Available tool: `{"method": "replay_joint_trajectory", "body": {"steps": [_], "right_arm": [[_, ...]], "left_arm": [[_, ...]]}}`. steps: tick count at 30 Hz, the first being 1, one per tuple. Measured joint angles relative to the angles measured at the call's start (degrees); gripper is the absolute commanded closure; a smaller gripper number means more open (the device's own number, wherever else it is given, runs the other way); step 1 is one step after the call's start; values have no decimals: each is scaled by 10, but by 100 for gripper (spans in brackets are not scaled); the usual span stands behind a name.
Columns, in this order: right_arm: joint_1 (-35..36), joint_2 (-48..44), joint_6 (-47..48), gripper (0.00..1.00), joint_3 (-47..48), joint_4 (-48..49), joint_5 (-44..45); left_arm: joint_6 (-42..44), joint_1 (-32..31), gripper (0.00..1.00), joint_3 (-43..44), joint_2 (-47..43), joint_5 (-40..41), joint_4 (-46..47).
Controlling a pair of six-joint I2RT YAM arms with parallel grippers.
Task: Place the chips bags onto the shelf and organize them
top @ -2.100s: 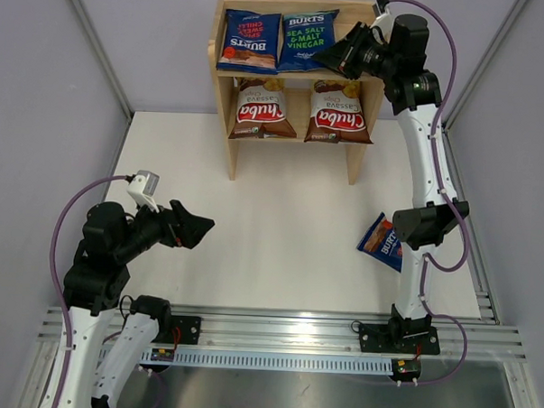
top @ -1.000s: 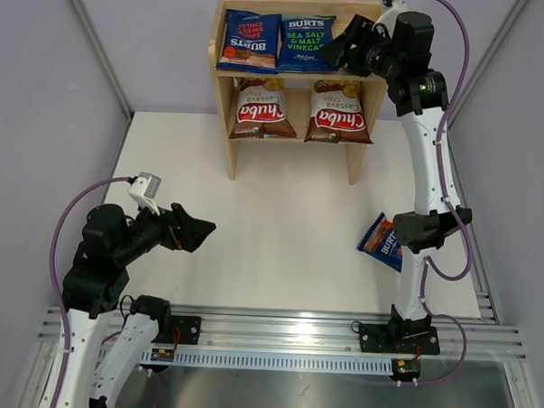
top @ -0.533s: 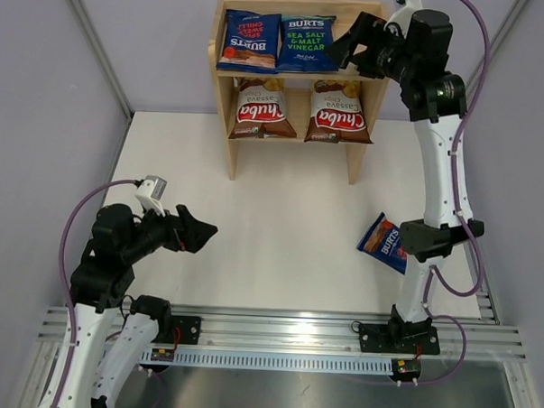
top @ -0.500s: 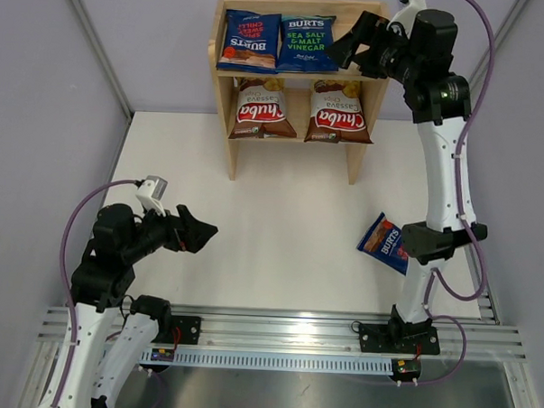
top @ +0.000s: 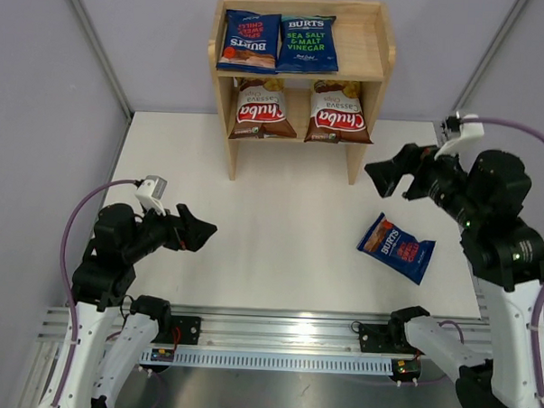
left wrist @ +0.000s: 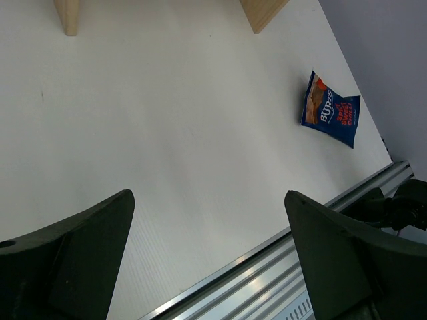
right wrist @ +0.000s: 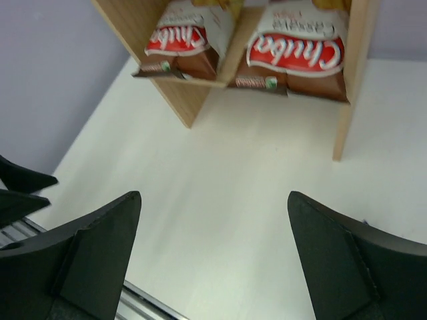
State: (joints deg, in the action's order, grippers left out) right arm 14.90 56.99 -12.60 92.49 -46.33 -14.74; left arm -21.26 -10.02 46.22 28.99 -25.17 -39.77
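Next, with left gripper (top: 203, 228) and right gripper (top: 381, 177) both spread wide and empty, collect last Burts bag (top: 396, 248) from table (top: 281, 213) for shelf (top: 384, 46).

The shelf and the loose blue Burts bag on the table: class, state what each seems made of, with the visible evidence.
The shelf: seemingly unpainted light wood, matt finish; pale tan flat panels with no shine. The loose Burts bag: probably thin plastic or foil film, glossy; printed, puffed pillow shape with a slight sheen.
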Motion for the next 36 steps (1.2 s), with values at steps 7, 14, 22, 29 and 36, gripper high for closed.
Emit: {"method": "replay_joint_trajectory", "body": {"steps": [7, 14, 22, 29, 36], "right_arm": [[0, -37, 12, 6, -244, 8, 53], [-20, -11, 1, 2, -374, 17, 165], [-40, -3, -37, 2, -382, 63, 222], [-49, -87, -108, 2, -421, 83, 227], [-49, -188, -136, 1, -419, 57, 212]], "left_arm": [[0, 0, 1, -5, -5, 1, 5], [0, 0, 1, -12, -9, 2, 6], [-6, 0, 1, -18, 6, 2, 9], [-75, -81, 1, -55, 64, 28, 87], [-144, -283, 1, -77, 228, 85, 261]]}}
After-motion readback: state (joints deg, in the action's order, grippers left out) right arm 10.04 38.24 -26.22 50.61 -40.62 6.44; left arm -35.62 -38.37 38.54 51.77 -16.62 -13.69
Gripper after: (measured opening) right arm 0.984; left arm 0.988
